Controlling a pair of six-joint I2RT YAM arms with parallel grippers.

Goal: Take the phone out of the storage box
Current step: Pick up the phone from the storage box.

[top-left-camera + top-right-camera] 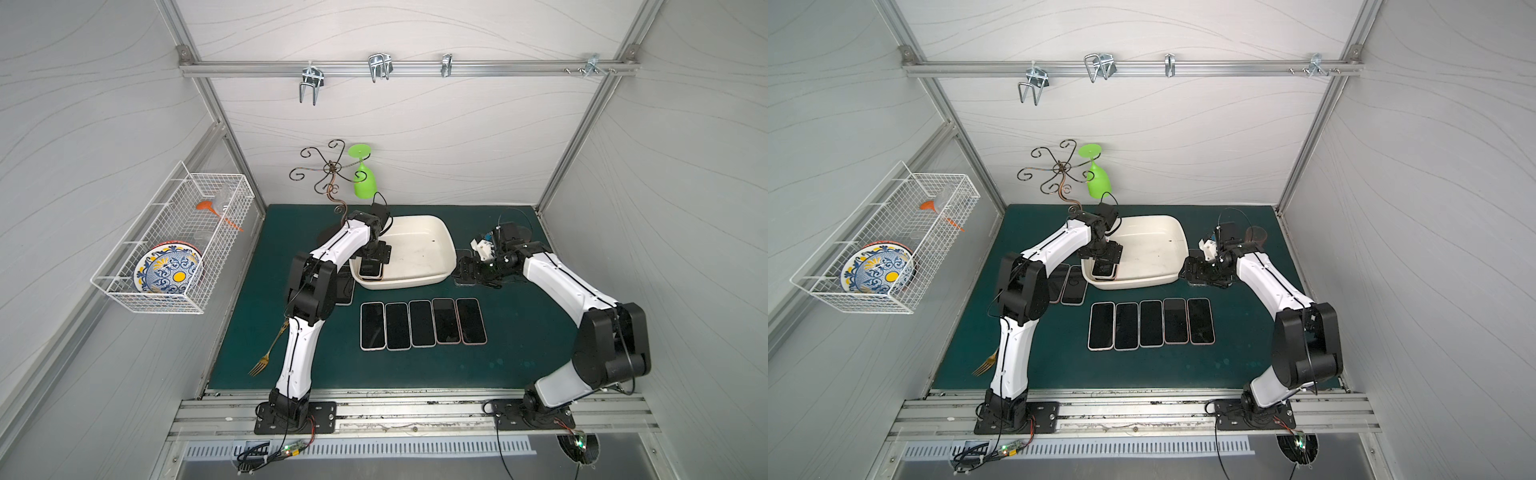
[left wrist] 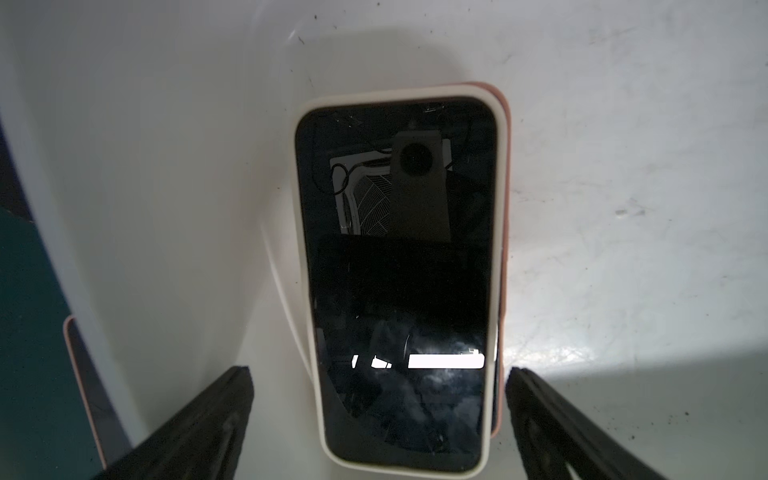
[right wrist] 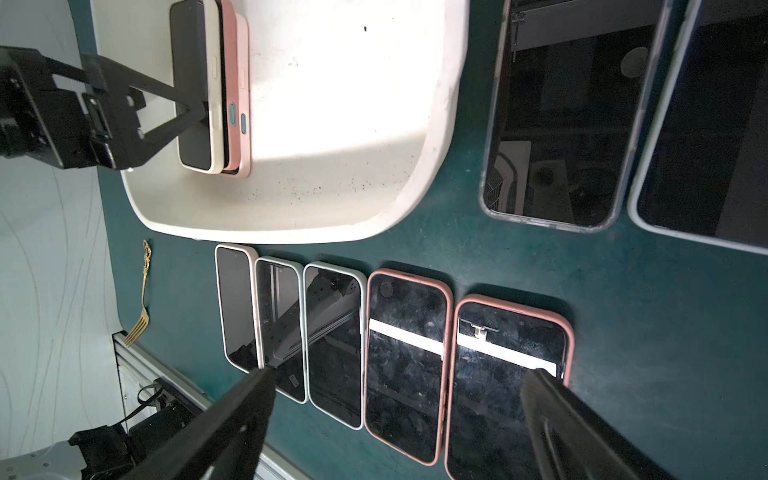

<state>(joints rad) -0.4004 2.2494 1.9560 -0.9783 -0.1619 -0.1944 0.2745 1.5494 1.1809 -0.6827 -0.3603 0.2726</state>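
The storage box (image 1: pixel 419 249) (image 1: pixel 1152 249) is a cream-white tray at the back middle of the green mat. In its near left corner lies a stack of phones, with a cream-cased phone (image 2: pixel 399 270) (image 3: pixel 193 83) (image 1: pixel 370 271) on top of pink-cased ones. My left gripper (image 2: pixel 378 374) (image 3: pixel 183 112) is down inside the box and open. Its fingers stand either side of the top phone's end, with a gap on each side. My right gripper (image 3: pixel 401 374) (image 1: pixel 467 270) hovers open and empty just right of the box.
Several phones (image 1: pixel 422 324) lie in a row on the mat in front of the box. Two more (image 1: pixel 1073 284) lie left of it under my left arm, and others (image 3: pixel 561 124) right of it. A gold fork (image 1: pixel 268 353), a wire stand with a green glass (image 1: pixel 363 178) and a wall basket (image 1: pixel 174 241) are at the left.
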